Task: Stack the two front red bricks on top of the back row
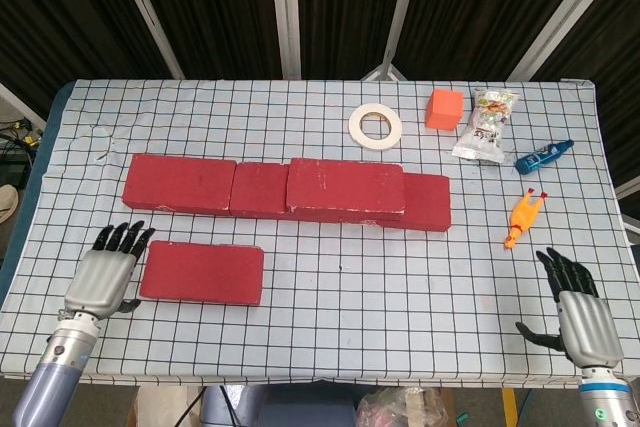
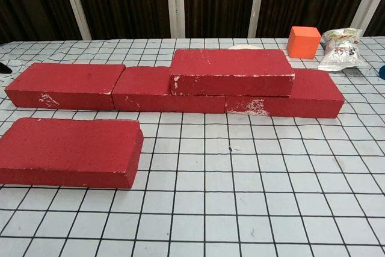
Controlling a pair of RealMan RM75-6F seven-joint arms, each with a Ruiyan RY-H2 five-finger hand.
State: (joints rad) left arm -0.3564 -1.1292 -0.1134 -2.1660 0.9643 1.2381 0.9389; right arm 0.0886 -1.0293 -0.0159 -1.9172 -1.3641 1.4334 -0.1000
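Note:
One red brick (image 1: 203,272) (image 2: 68,151) lies flat at the front left of the checked table. Behind it runs the back row of red bricks (image 1: 180,184) (image 2: 66,85). Another red brick (image 1: 345,187) (image 2: 231,71) is stacked on that row, right of centre. My left hand (image 1: 103,275) hovers open just left of the front brick, fingers apart and pointing away, holding nothing. My right hand (image 1: 578,312) is open near the table's front right corner, far from the bricks. The chest view shows neither hand clearly.
At the back right lie a white tape roll (image 1: 375,126), an orange cube (image 1: 444,108) (image 2: 303,41), a snack packet (image 1: 486,123) (image 2: 340,48) and a blue object (image 1: 543,156). A yellow rubber chicken (image 1: 522,218) lies ahead of my right hand.

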